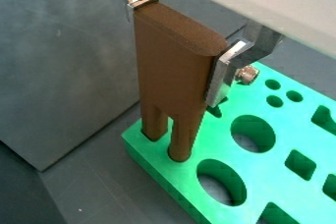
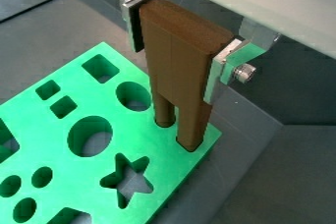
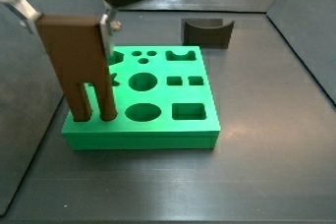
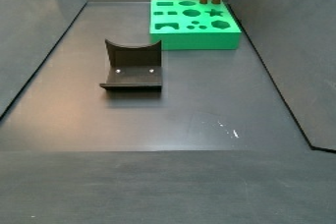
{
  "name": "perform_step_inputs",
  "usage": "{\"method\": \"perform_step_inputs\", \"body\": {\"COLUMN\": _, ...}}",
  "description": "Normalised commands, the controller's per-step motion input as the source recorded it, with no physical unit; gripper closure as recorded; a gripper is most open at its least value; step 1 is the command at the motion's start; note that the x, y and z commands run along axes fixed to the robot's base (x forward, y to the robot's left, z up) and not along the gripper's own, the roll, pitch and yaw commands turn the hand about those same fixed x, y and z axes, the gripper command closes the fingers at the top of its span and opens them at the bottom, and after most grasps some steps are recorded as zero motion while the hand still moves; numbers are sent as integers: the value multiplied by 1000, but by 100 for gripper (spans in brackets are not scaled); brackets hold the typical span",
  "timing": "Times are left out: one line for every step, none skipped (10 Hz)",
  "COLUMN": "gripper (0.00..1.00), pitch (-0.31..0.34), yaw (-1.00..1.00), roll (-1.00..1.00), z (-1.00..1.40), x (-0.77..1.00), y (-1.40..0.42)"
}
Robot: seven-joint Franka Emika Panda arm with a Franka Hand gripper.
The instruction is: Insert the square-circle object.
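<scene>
At the left of a side view the gripper [image 3: 62, 22] is clamped on a tall brown two-pronged piece [image 3: 78, 63], prongs down in the green board [image 3: 144, 135]. An empty dark holder sits apart on the floor, upper right, with nothing between them.

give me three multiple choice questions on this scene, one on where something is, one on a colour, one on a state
1. Where is the square-circle object?
A. in the dark holder
B. on the floor, apart from the board
C. in the gripper

2. What colour is the board?
A. green
B. red
C. white

3. What is the gripper doing?
A. open, empty
B. shut on the brown two-pronged piece
C. shut on the board

Key: 1 C, it is clamped between the fingers; 2 A, bright green in both side views; 3 B, both fingers clamp the piece, prongs at the board.
</scene>
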Motion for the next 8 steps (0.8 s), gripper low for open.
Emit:
{"method": "perform_step_inputs", "body": {"gripper": 100, "pitch": -3, "yaw": -114, "roll": 107, "z": -531, "x": 109, "y": 0}}
{"method": "perform_step_inputs", "body": {"gripper": 100, "pitch": -34, "yaw": -111, "roll": 104, "z": -554, "x": 29, "y": 0}}
{"method": "perform_step_inputs", "body": {"gripper": 100, "pitch": -57, "yaw": -29, "roll": 104, "z": -546, "x": 0, "y": 0}}
{"method": "perform_step_inputs", "body": {"gripper": 100, "pitch": -66, "yaw": 0, "roll": 86, "z": -540, "x": 0, "y": 0}}
{"method": "perform_step_inputs", "body": {"gripper": 100, "pitch": -73, "yaw": 0, "roll": 87, "z": -517, "x": 0, "y": 0}}
{"method": "perform_step_inputs", "body": {"gripper": 100, "pitch": -56, "yaw": 0, "roll": 60, "z": -466, "x": 0, "y": 0}}
{"method": "perform_step_inputs", "body": {"gripper": 100, "pitch": -36, "yaw": 0, "roll": -17, "z": -11, "x": 0, "y": 0}}
{"method": "perform_step_inputs", "body": {"gripper": 100, "pitch": 0, "yaw": 0, "roll": 0, "z": 0, "x": 0, "y": 0}}
